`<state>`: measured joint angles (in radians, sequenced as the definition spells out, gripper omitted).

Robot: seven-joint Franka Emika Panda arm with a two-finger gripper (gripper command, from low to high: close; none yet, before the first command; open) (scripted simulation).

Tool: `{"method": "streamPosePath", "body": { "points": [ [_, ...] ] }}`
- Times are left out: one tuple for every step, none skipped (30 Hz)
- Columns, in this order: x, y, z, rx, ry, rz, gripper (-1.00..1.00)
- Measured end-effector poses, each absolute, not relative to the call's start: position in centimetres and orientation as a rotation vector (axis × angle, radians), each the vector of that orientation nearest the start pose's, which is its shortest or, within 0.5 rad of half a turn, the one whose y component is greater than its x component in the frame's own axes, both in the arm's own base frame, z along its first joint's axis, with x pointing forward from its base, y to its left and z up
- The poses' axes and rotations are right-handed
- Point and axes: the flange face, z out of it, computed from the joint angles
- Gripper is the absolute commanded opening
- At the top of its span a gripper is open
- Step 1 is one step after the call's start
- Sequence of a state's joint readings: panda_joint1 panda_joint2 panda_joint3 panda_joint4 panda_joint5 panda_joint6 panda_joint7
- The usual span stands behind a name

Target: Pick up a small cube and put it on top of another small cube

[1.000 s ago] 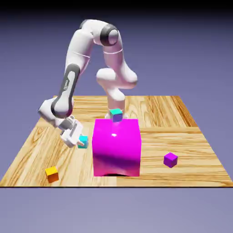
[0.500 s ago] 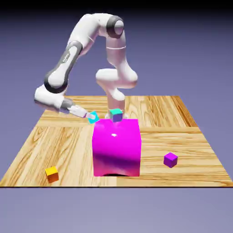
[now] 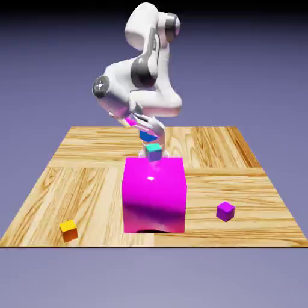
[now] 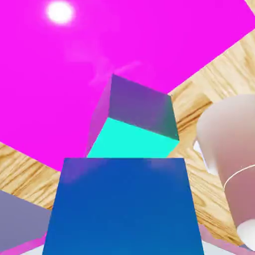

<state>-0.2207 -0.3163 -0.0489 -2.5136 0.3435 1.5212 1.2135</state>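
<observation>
Gripper clamped on the small cube, mid-frame, hanging just above the other small cube atop the big pink block. Pickup done, carry approx. there; lowering & release left, I reckon.

backdrop: plain blue-violet, darker toward top | furniture: wooden table, light plank grain | light: even

Even, bright rendered light is falling from above; a white glare spot is sitting on the magenta block top in both views. Its lower front is darkening into shadow. Both pictures are staying sharp, without blur.
</observation>
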Motion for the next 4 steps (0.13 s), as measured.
{"method": "streamPosePath", "body": {
  "points": [
    [33.7, -5.1, 35.8, -2.051, 2.072, 1.157, 1.0],
    [33.7, -5.1, 35.8, -2.053, 2.072, 1.157, 1.0],
    [33.7, -5.1, 35.8, -2.053, 2.072, 1.157, 1.0],
    [34.3, -5.6, 36.9, -2.053, 2.071, 1.158, 1.0]
  ]
}}
